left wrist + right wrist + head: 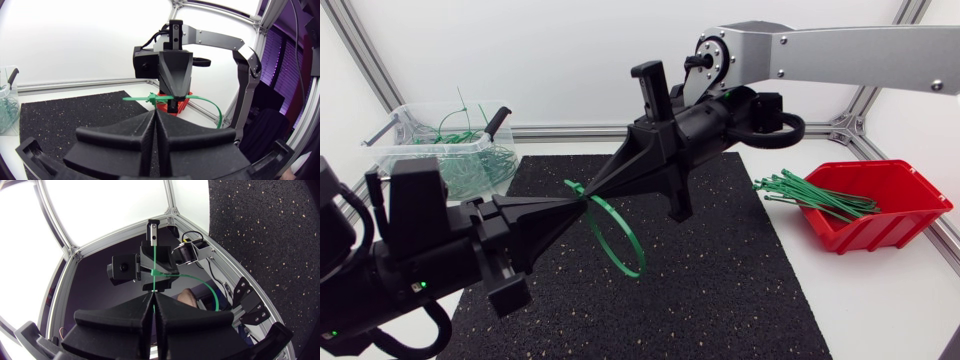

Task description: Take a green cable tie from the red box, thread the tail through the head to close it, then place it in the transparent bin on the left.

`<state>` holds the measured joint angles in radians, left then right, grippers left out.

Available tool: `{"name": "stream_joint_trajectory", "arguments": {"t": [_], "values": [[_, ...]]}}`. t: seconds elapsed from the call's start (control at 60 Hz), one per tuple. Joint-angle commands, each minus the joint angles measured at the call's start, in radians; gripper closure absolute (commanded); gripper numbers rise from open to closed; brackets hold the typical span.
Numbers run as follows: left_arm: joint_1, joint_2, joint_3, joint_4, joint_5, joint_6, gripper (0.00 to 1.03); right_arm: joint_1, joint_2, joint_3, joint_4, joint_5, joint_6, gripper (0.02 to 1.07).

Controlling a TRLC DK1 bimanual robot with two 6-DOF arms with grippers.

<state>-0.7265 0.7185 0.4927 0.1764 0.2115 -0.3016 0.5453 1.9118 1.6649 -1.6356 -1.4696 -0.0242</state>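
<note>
Holding the green cable tie (605, 235) in the air above the black mat (720, 290), I am gripping it with both grippers, their tips meeting nose to nose over the mat's middle. My left gripper (575, 203) is sitting low at the near left, its fingers pressed together on the strap. My right gripper (600, 190) is slanting down from the far right, its fingers likewise pinched on the tie. Two grips are being used so that one end is steadied while the other is fed.

A short tail is sticking out beside the tips and the rest of the strap is hanging below them as a closed loop, so I am judging the tail to be through the head already. Which gripper has the head is not clear from the wrist views.

The red box (895, 215), with loose ties (810, 195) spilling over its edge, is sitting well apart at my right. The transparent bin (395, 140), with closed ties in it, is standing at the far left corner. I am judging the next step to be letting go with one gripper and carrying the loop there. Risk: the springy loop snagging on a finger.
</note>
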Motion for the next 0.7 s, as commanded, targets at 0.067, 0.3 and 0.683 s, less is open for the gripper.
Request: {"name": "stream_joint_trajectory", "arguments": {"t": [0.067,0.3,0.683], "values": [[0.022,-0.034,0.003,0.017,0.014,0.029,1.00,0.019,0.038,-0.019,0.006,0.005,-0.013,1.01],[-0.030,-0.050,-0.003,0.000,0.025,0.041,1.00,0.027,0.044,-0.007,0.006,0.006,-0.011,1.01],[-0.001,-0.036,-0.002,-0.017,0.046,0.062,1.00,0.059,0.078,0.006,0.008,0.023,-0.010,1.01]]}}
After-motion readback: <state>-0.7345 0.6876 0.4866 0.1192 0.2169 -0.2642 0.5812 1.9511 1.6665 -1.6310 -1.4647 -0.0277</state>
